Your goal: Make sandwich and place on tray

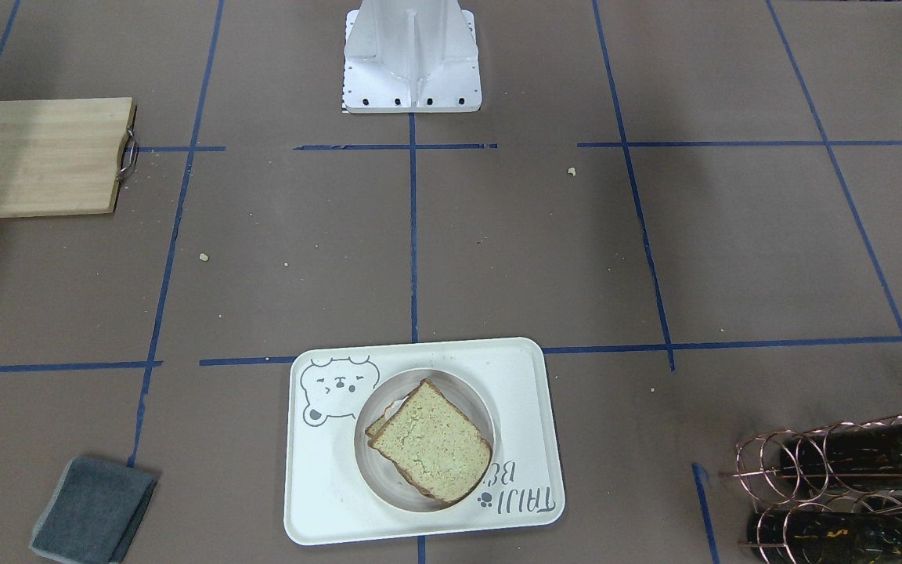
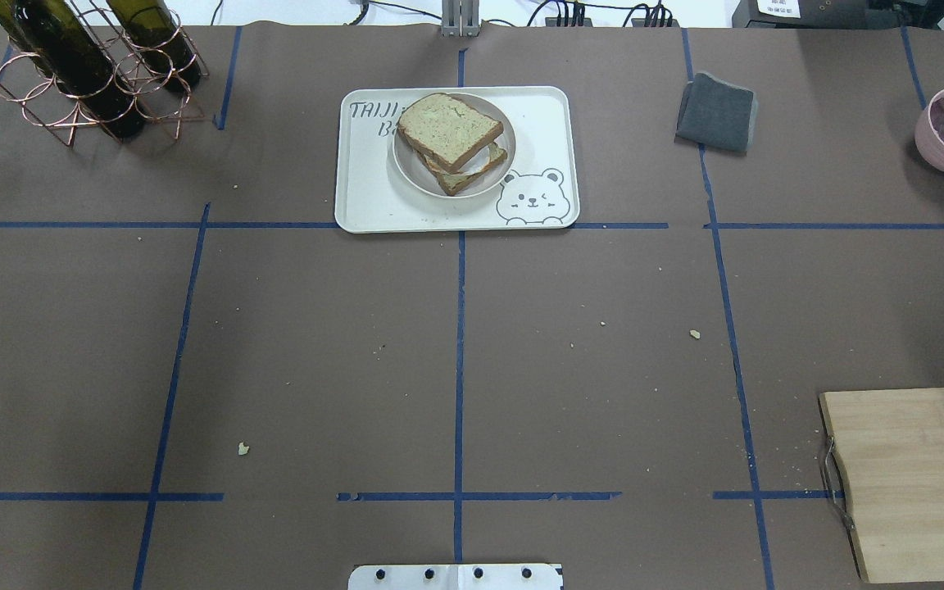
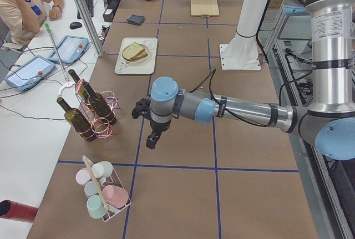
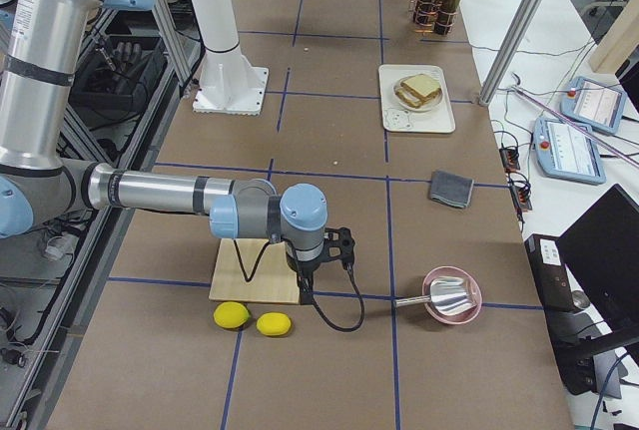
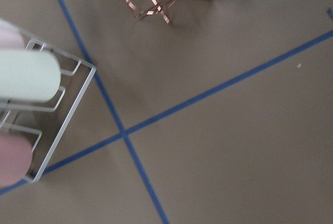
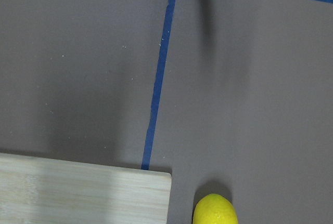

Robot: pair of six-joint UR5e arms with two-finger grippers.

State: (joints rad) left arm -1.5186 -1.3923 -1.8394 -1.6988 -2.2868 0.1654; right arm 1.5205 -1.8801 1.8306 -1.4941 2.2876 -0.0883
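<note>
The sandwich (image 2: pixel 449 131) sits on a round beige plate (image 2: pixel 406 168), its top slice skewed off the lower one, and the plate rests inside the cream tray (image 2: pixel 374 197). In the overhead view the tray lies at the tabletop's (image 2: pixel 316 344) 12 o'clock edge, straight across from the robot's base, with the bear drawing in its 4 o'clock corner. No tool touches any of it. In the exterior left view the left tool (image 3: pixel 150 142) hangs over bare tabletop just beside the copper wine rack (image 3: pixel 97 118), and the sandwich lies well apart from it at about 12 o'clock. In the exterior right view the right tool (image 4: pixel 344 248) hovers at the edge of the wooden cutting board (image 4: pixel 240 285), between the board and the pink bowl (image 4: pixel 451 295), with two lemons (image 4: pixel 232 315) near it at 7 o'clock. From there the sandwich is well apart at about 1 o'clock, beyond the grey cloth (image 4: pixel 451 189). Only these side views show the tools, and both are spread wide open.
</note>
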